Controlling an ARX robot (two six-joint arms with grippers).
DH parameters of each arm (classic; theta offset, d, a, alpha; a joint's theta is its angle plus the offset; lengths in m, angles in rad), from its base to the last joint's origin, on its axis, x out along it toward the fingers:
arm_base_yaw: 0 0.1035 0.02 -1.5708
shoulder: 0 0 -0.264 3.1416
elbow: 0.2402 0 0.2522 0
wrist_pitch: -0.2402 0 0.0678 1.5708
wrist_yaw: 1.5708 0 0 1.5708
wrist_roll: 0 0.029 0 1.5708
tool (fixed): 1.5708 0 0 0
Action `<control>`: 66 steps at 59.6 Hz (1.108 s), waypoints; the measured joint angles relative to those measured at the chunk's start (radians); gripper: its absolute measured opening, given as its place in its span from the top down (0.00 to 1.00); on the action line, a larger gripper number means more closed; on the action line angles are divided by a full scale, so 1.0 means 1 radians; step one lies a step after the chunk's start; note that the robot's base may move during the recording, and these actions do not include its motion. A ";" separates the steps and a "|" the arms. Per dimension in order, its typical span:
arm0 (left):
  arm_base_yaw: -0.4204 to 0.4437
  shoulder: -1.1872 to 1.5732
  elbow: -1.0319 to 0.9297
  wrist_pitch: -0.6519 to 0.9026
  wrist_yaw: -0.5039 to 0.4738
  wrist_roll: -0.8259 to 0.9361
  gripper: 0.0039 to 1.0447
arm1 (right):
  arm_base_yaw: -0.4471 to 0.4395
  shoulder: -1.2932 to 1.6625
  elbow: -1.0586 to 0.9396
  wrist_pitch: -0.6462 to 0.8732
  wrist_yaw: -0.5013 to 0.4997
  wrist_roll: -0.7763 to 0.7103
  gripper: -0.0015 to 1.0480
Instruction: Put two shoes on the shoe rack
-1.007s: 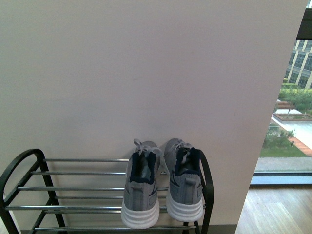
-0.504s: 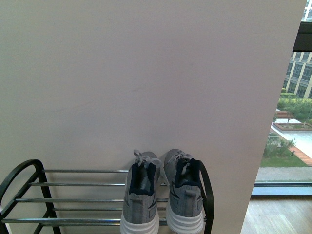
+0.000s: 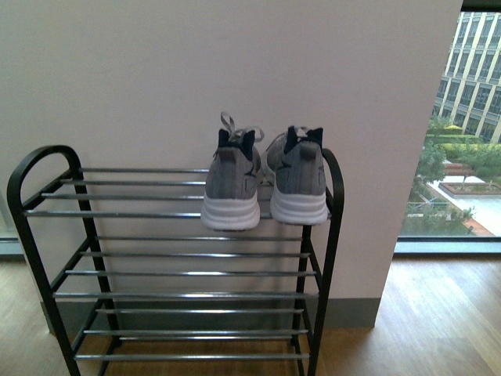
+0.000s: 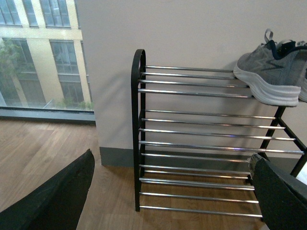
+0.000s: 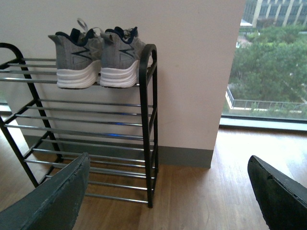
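- The left gripper (image 4: pixel 171 158) has its fingers spread wide and holds nothing, well apart from the shoe rack (image 3: pixel 188 273).
- The right gripper (image 5: pixel 168 159) is likewise spread and holds nothing.
- The grey sneakers (image 3: pixel 232 188) stand side by side at the right end of the rack's top shelf, heels near, toes toward the wall (image 3: pixel 235 63).
- The rack stands on a wooden floor (image 3: pixel 438 313), with a window (image 3: pixel 462 117) to the right.

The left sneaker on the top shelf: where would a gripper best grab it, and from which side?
Likely the heel collar of the left grey sneaker, coming from the front: its heel faces outward and overhangs the front bar of the shoe rack, toe toward the wall.
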 joint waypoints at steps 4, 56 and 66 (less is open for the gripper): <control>0.000 0.000 0.000 0.000 0.000 0.000 0.09 | 0.000 0.000 0.000 0.000 0.000 0.000 0.09; 0.000 0.000 0.000 0.000 0.000 0.000 0.09 | 0.000 0.000 0.000 0.000 0.000 0.000 0.09; 0.000 0.000 0.000 0.000 0.000 0.000 0.09 | 0.000 0.000 0.000 0.000 -0.001 0.000 0.09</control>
